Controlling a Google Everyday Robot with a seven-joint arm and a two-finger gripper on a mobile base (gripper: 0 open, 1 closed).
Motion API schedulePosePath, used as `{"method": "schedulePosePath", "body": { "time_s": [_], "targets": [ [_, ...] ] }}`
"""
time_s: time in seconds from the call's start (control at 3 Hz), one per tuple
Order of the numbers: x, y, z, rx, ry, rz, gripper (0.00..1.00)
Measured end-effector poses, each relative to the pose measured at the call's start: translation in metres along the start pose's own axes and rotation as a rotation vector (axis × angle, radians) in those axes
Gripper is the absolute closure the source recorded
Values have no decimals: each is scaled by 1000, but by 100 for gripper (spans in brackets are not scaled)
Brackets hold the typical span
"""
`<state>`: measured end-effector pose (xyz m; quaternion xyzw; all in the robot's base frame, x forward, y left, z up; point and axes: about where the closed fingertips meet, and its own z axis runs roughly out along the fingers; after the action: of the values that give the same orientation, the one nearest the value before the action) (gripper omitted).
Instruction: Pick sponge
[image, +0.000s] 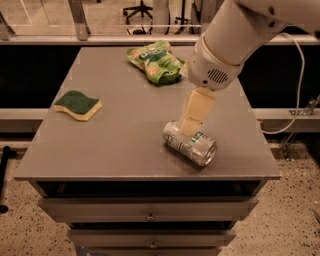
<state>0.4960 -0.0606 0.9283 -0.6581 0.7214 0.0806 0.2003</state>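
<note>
The sponge (78, 104) lies flat near the left edge of the grey table (125, 145), dark green top up over pale yellow foam. My pale yellow gripper (191, 126) hangs from the white arm (230, 40) on the right half of the table. It points down in front of a silver can (190, 143) and is well to the right of the sponge. Nothing shows in its grasp.
The silver can lies on its side near the front right of the table. A bright green snack bag (155, 61) lies at the back centre. Drawers (150, 210) sit under the tabletop. A cable (300, 90) hangs at the right.
</note>
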Motion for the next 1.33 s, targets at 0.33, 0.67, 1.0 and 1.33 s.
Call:
{"method": "schedulePosePath", "body": {
  "time_s": [0.33, 0.67, 1.0, 1.33],
  "targets": [
    [-44, -5, 45, -47, -102, -1, 0],
    [-95, -13, 86, -70, -191, -9, 0],
    [-141, -25, 110, -70, -265, -13, 0],
    [-179, -40, 129, -74, -326, 0, 0]
  ]
}}
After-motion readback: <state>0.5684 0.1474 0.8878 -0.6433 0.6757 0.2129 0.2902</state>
